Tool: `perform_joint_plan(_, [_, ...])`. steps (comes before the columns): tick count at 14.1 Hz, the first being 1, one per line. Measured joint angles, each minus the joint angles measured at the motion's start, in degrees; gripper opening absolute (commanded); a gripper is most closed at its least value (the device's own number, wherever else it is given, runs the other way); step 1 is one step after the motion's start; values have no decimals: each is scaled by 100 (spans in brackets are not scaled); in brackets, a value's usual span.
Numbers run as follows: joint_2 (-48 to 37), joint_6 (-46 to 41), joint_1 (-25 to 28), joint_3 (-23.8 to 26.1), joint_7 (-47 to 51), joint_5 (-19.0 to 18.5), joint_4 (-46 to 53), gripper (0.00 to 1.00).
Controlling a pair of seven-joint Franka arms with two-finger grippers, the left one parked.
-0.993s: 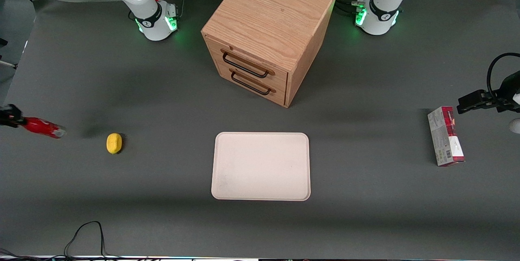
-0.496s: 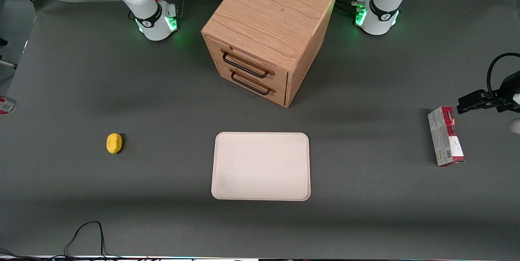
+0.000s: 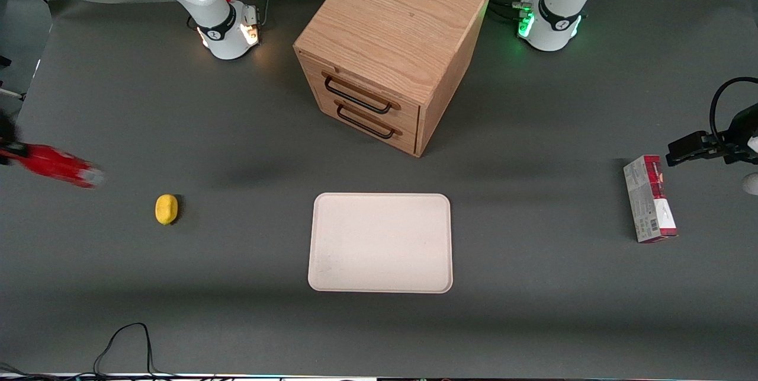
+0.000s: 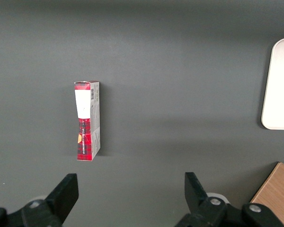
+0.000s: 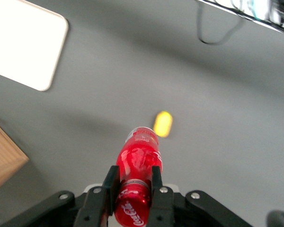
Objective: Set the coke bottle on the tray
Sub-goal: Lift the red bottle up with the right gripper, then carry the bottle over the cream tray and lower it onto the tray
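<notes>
My right gripper (image 5: 132, 182) is shut on the neck of the coke bottle (image 5: 138, 163), a slim red bottle with a red cap and clear base. In the front view the bottle (image 3: 56, 165) hangs blurred in the air at the working arm's end of the table, base pointing toward the lemon; the gripper (image 3: 7, 153) is at the picture's edge. The cream-white tray (image 3: 380, 243) lies flat and empty in front of the drawer cabinet, far from the bottle. The tray also shows in the right wrist view (image 5: 23, 47) and the left wrist view (image 4: 279, 85).
A yellow lemon (image 3: 166, 209) lies between the bottle and the tray, also in the right wrist view (image 5: 163, 124). A wooden two-drawer cabinet (image 3: 388, 49) stands farther from the camera than the tray. A red-and-grey carton (image 3: 649, 198) lies toward the parked arm's end. A black cable (image 3: 121, 342) loops near the front edge.
The gripper with the bottle swung out past the picture's edge half a second ago and has come back into view, now higher than one second ago. Nothing else moved.
</notes>
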Motion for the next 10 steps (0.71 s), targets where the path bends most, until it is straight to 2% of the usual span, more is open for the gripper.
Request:
perform_joint_plan(2, [209, 180, 415, 557, 896, -10, 156, 6])
perform_joint_plan(5, [614, 449, 509, 1557, 1806, -53, 510, 4])
perform_joint_plan(7, [829, 737, 752, 1828, 2081, -273, 625, 3])
perform_joint_plan(10, [1083, 1088, 1482, 1865, 2580, -530, 668, 3])
